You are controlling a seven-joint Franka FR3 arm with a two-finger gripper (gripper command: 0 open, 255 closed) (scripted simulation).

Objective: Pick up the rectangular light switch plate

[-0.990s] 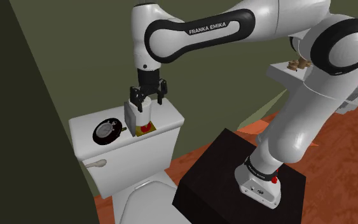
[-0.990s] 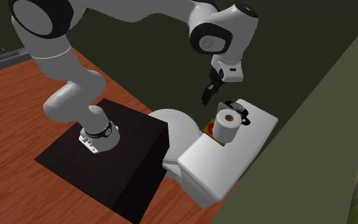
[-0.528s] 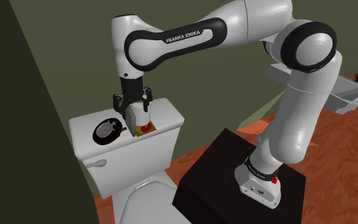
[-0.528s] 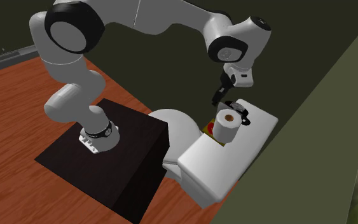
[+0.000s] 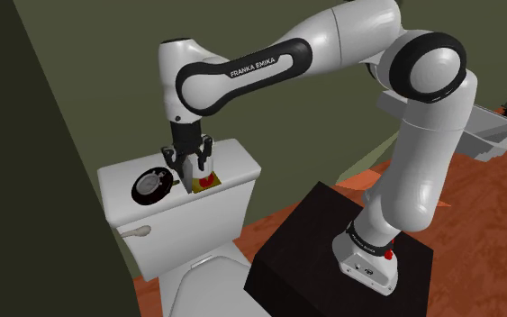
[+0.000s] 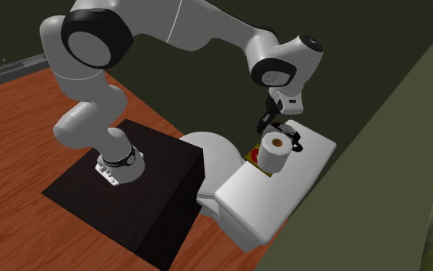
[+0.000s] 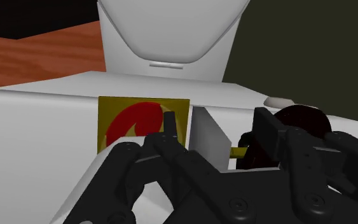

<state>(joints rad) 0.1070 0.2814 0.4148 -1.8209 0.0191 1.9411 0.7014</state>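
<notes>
The light switch plate (image 7: 208,137) is a plain white rectangular slab standing on edge on the white toilet tank lid (image 5: 238,160). My gripper (image 7: 217,127) has come straight down over it, with one black finger on each side. Narrow gaps show between the fingertips (image 7: 170,124) and the plate's faces, so the fingers stand apart and clasp nothing. In the shoulder view the gripper (image 5: 188,166) is low over the middle of the lid. In the second exterior view the gripper (image 6: 268,125) hangs just behind a toilet roll (image 6: 274,152).
A flat yellow card with a red mark (image 7: 139,121) lies on the lid beside the plate. A round black object (image 5: 152,185) sits on the plate's other side. An olive wall (image 5: 80,90) rises right behind the tank. The black stand (image 5: 332,243) is on the wooden floor.
The arm swung toward the shoulder view's left and lowered the gripper down around the plate. The fingers have drawn closer together.
</notes>
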